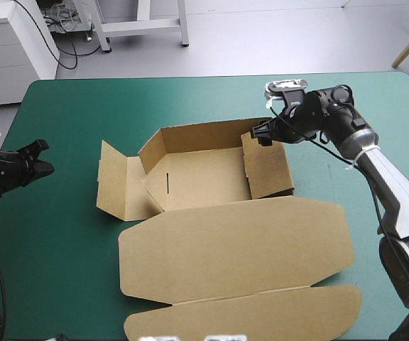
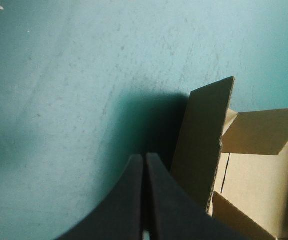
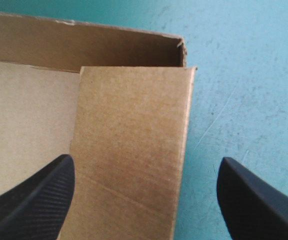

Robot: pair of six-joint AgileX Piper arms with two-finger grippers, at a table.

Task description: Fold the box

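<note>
The brown box [image 1: 204, 174] lies mid-table as an open tray with its far wall raised and its big lid [image 1: 240, 245] flat toward the near edge. A side flap [image 1: 116, 181] at the tray's left end leans outward. My right gripper [image 1: 260, 133] is open at the tray's far right corner. In the right wrist view its fingers straddle the right wall panel [image 3: 134, 115], one over the tray floor and one over the cover, with the gripper [image 3: 145, 161] just above the panel. My left gripper [image 1: 42, 158] is shut and holds nothing, well left of the box. From the left gripper [image 2: 144, 156] the side flap [image 2: 204, 140] stands just ahead.
Bare teal-green cover [image 1: 69, 121] lies between the left gripper and the box, and more of it runs along the far edge [image 1: 190, 92]. The lid's outer flap [image 1: 261, 316] reaches almost to the table's near edge.
</note>
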